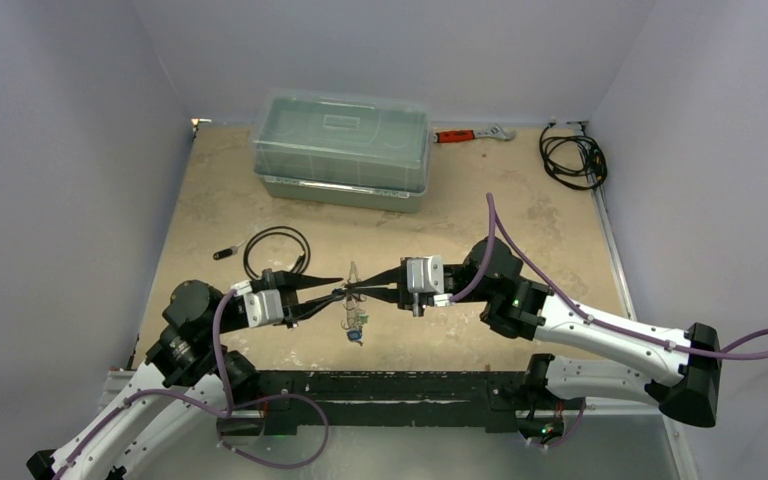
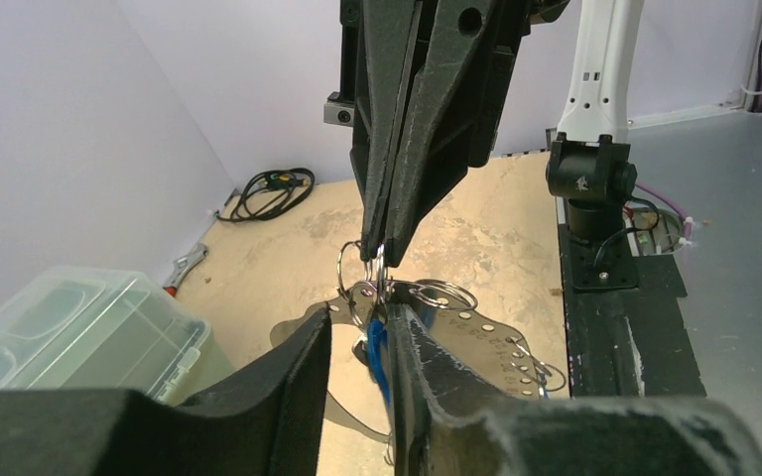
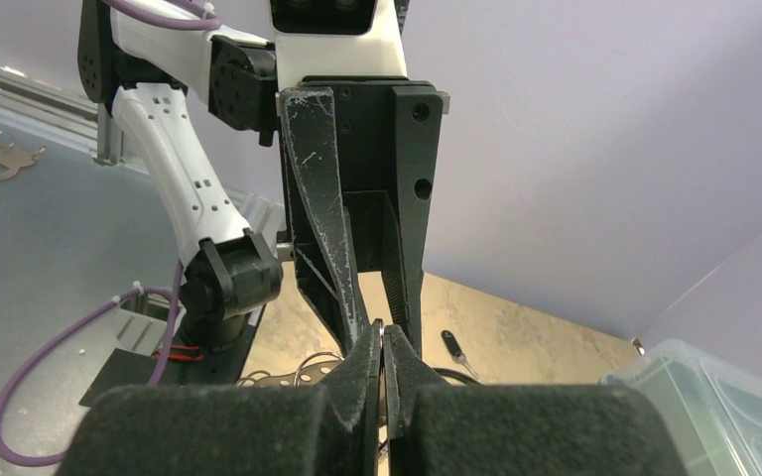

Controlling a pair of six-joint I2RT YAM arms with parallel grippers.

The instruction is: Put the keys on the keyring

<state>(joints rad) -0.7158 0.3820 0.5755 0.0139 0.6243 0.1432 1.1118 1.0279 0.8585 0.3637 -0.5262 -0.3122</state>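
Right gripper, entering from above in the left wrist view, is shown pinched shut on a thin split ring at the very fingertips. Left gripper is seen with only a narrow gap between its pads. A blue tag sits in that gap, but whether anything is clamped there cannot be told.

The keyring, a flat plate with holes around its rim, lies just behind and below both tips. Whether it is lifted or resting cannot be told. The keys hang just beneath the meeting point, over the middle of the tabletop and nearer its near edge than its far edge.

The step in hand is judged to be threading the split ring through a rim hole. It is probably best done with the plate held steady by one arm, while the ring is fed in small moves along its own curve and kept in line with the hole. A hard pull should be avoided, since so thin a ring could slip from the tips.

Open surface is available on all sides of the grippers. A black cable loop lies just beyond the left gripper. The storage box, wrench and cable coil are kept along the far edge, well apart.
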